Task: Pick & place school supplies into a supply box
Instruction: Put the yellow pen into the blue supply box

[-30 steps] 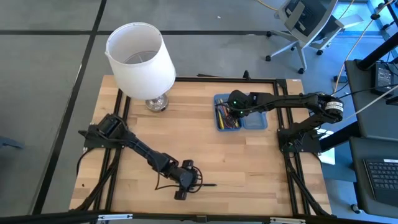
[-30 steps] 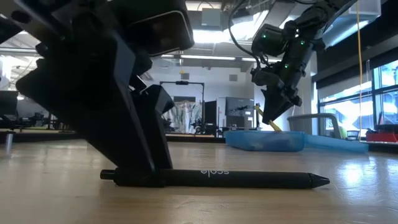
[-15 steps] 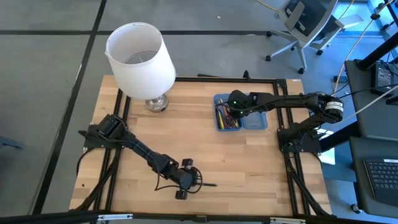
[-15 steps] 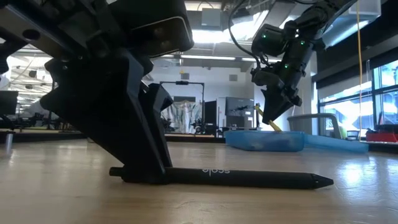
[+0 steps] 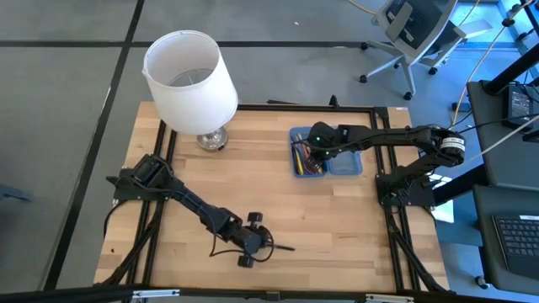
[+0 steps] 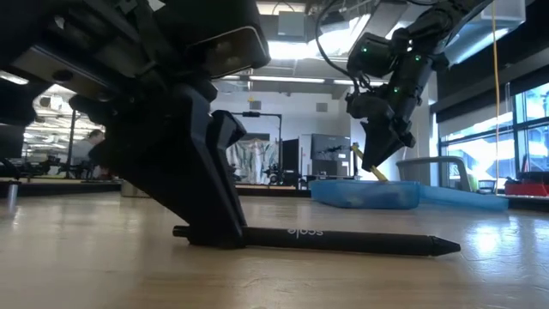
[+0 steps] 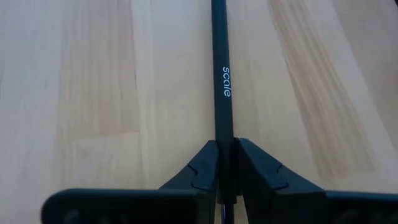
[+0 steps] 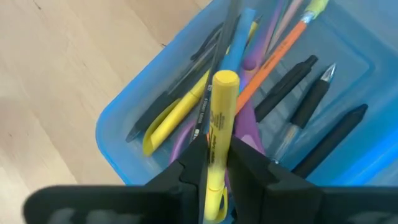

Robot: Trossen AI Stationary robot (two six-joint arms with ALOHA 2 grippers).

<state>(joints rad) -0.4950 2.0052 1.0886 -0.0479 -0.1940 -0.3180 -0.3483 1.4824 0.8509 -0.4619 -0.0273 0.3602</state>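
Note:
A black pen point(image 7: 222, 81) lies flat on the wooden table near its front edge, with my left gripper point(image 7: 225, 155) shut on its rear end; in the low view the pen point(image 6: 343, 241) points right from the fingers. The supply box point(image 5: 295, 135), translucent blue, lies open at the far right, holding several pens and purple-handled scissors point(image 8: 249, 118). My right gripper point(image 8: 216, 163) hangs over the box's left half, shut on a yellow marker point(image 8: 221, 112). My left gripper pinches the pen's two sides point(image 7: 225, 144) between its fingers, near the end away from the tip. The fingers slant down from the table's left and lie in line with the pen. The pen rests flat on the table. My right gripper pinches the yellow marker's barrel point(image 8: 216, 152) between its two fingers, coming steeply from above. The marker sticks out past the fingertips, tilted, its free end point(image 6: 358, 153) above the things in the box. It is clear of the table.
A lamp with a white shade point(image 5: 189, 76) stands at the table's far left. My left arm's own black cable point(image 5: 221, 251) loops beside my left gripper. Bare wood stretches between the pen and the box. Black frame rails point(image 5: 383, 210) run along the table's sides.
My left gripper has shut on the black pen's rear end, turning slightly at the wrist and shifting slightly toward the table's back. The pen stays flat on the table, turned slightly, its rear end swung toward the table's back. My right arm has kept still with the yellow marker.

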